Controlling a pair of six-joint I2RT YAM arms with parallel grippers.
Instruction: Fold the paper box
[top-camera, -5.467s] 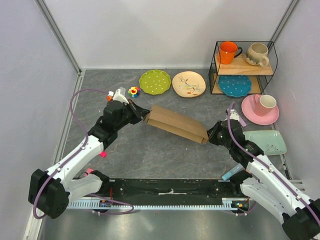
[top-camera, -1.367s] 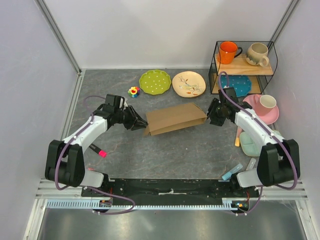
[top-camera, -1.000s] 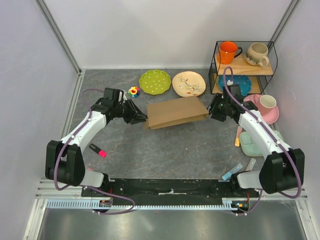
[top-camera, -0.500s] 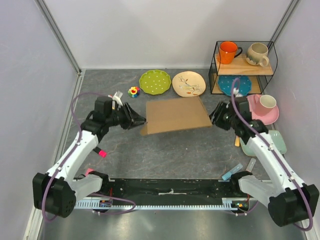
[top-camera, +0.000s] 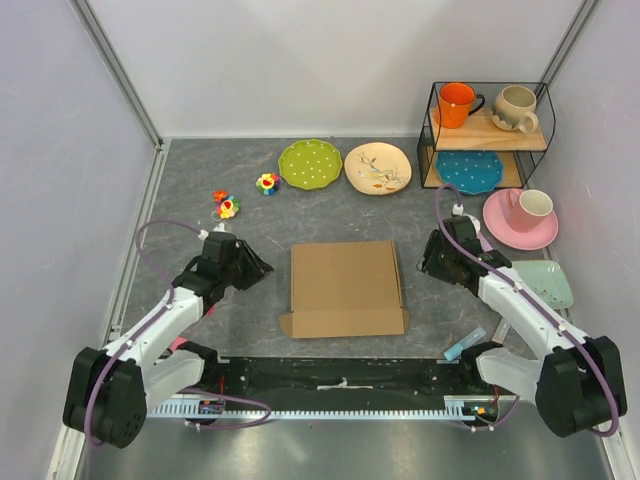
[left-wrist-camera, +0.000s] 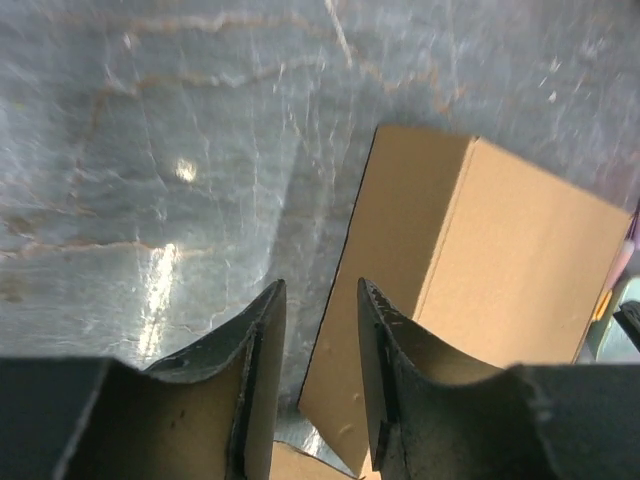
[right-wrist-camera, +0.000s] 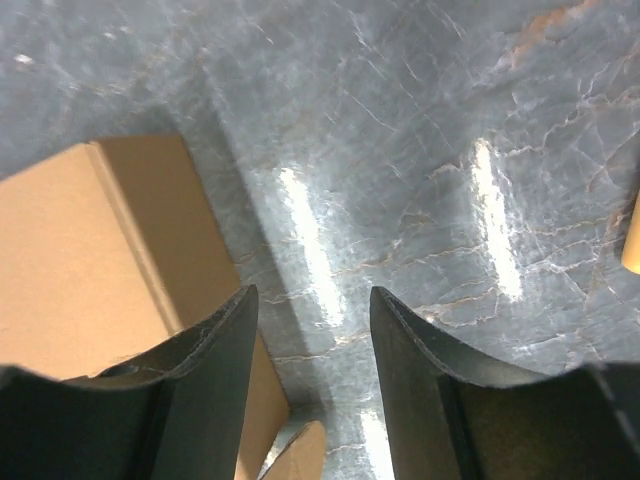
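Paper box (top-camera: 345, 285) seen lying flat on desk (top-camera: 330, 215), centre of top view; small tabs protruding at lower corners. Left hand (top-camera: 256, 268) just left of box, jaws parted, nothing held. Right hand (top-camera: 427, 262) just right of box, likewise parted, empty. Risks judged: lid sprung open if tabs untucked; box slid if pushed from one side only.

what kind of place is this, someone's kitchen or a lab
Probably a robotics lab test cell: white panels wall in the grey table, a left arm and right arm are bolted at its edge, and the paper box and wire shelf look staged.
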